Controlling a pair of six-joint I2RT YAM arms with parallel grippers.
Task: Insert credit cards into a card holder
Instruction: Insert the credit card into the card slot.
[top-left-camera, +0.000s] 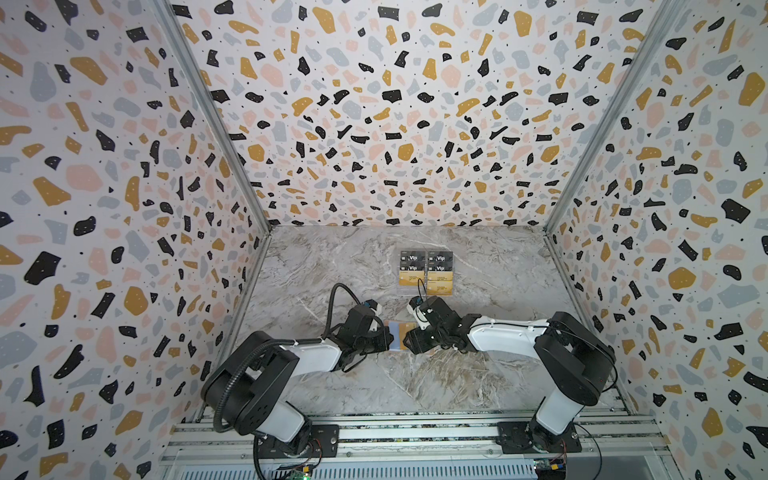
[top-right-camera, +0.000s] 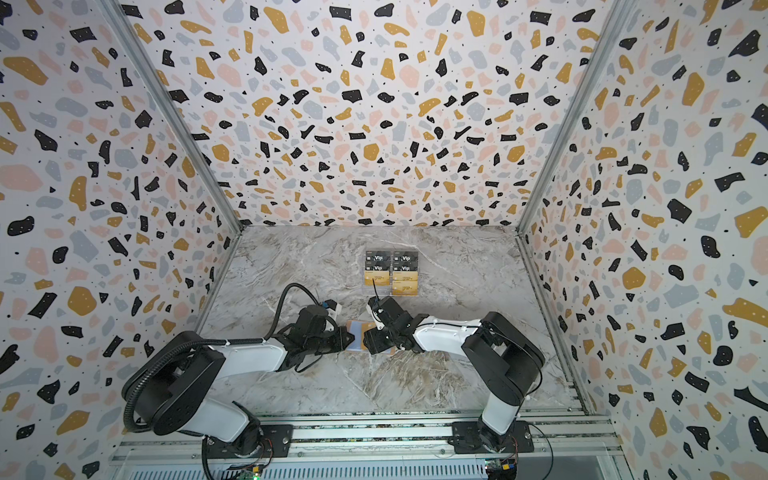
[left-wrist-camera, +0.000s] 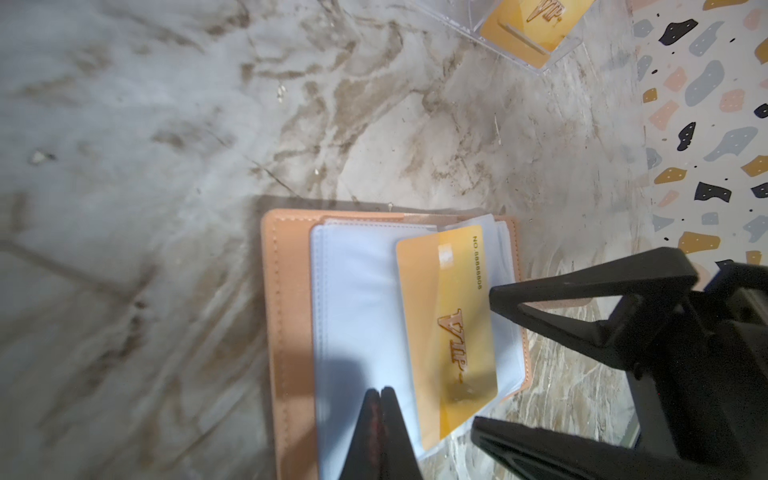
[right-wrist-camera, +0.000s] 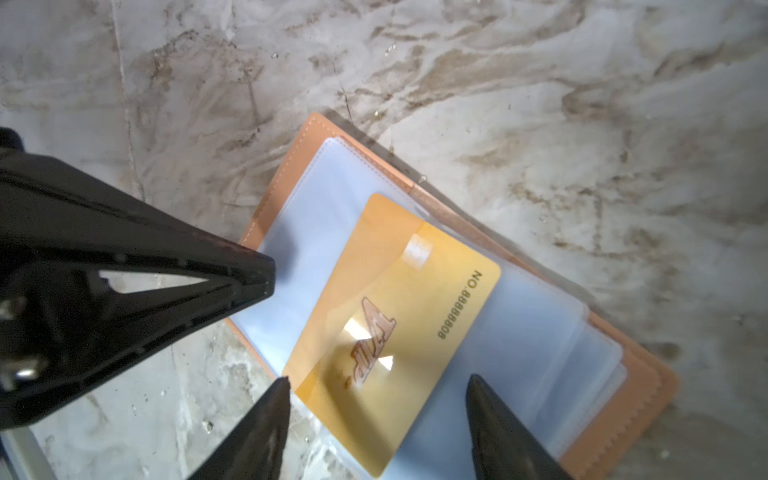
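Observation:
The salmon-pink card holder lies open on the marble table, its bluish clear sleeves facing up; in both top views it sits between the two grippers. A gold credit card rests at an angle on the sleeves, one end tucked under a clear sleeve. My left gripper is shut, its tips pressing on a sleeve beside the card. My right gripper is open, its fingers straddling the card's free end. More gold credit cards stand in a clear stand.
The clear acrylic tiered stand stands behind the grippers, mid-table, with black "Vip" cards on its upper tiers; its corner shows in the left wrist view. Patterned walls enclose the table on three sides.

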